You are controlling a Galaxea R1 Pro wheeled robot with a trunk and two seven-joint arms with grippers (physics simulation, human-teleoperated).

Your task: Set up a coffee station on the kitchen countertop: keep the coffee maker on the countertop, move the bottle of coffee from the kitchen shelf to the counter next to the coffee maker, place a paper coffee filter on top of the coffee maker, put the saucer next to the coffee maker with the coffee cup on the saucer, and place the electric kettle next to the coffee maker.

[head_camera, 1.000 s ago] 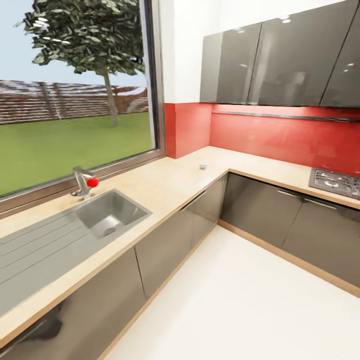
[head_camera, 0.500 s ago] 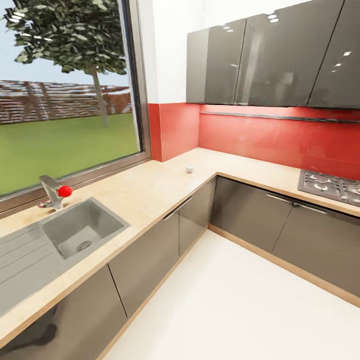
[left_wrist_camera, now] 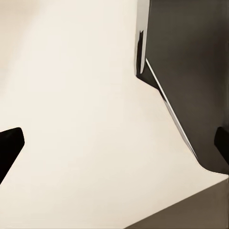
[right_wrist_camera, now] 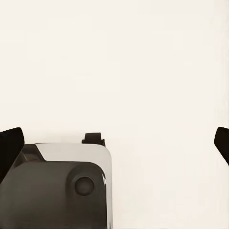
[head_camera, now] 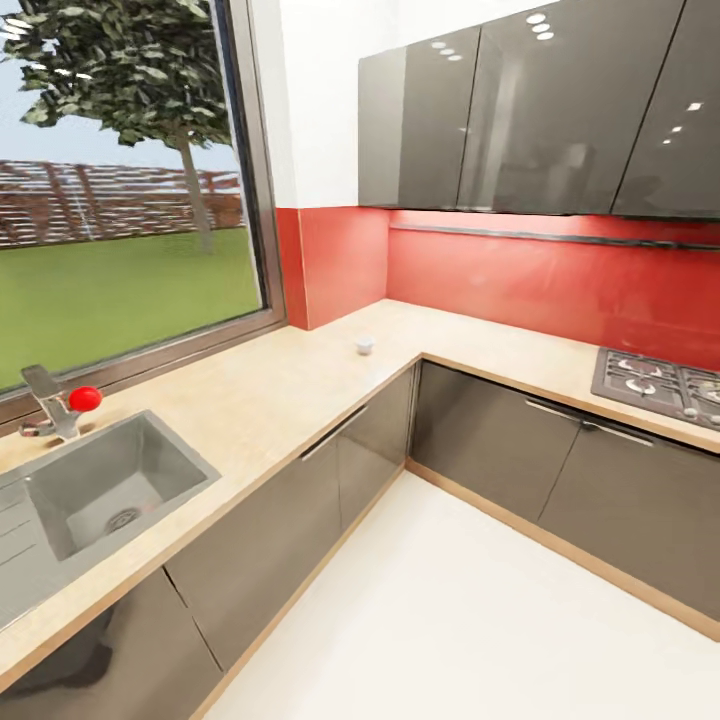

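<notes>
On the far left of the head view there is a big window. Through it you can see green grass, a tree and a brown fence. Under the window sits the grey sink, set into the desk. A silver tap with a red knob stands at the back of the sink, close to the window.

The desk is light wood. It runs along under the window, turns at the corner, and goes on to the right along the red wall. Grey cupboard doors sit under it. A small white coffee cup stands by itself on the desk near the corner, well apart from the sink. It is too small to see more of it.

Above the red wall hang shiny dark cupboards. At the far right a grey stove top is set into the desk. The floor is pale and smooth.

In the left wrist view, the left pincer is open, with one black fingertip at each side. It looks down at the pale floor and a dark grey part of the robot.

In the right wrist view, the right pincer is open too, its black fingertips far apart. Below it are the pale floor and a dark grey and silver robot part with a round knob.
</notes>
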